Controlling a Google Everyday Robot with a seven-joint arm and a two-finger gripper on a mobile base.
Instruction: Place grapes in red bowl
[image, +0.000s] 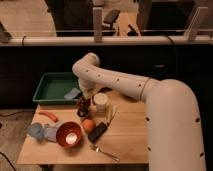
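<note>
My gripper (84, 95) is low over the wooden table (130, 140), just left of the white cup (100, 102), at the end of the white arm that curves down from the right. It is shut. The grapes (83, 111) show only as a small dark clump between and under the fingers, hard to separate from the gripper's shadow. The red bowl (69, 134) stands at the front left of the table, a short way in front and left of the gripper, with a bright glossy inside.
An orange round fruit (88, 124) and a black block (98, 131) lie in front of the gripper, to the right of the bowl. A green tray (52, 87) holding a blue sponge (72, 93) sits behind. A light-blue cup (36, 131), a red-orange long item (48, 116) and a fork (105, 152) lie nearby.
</note>
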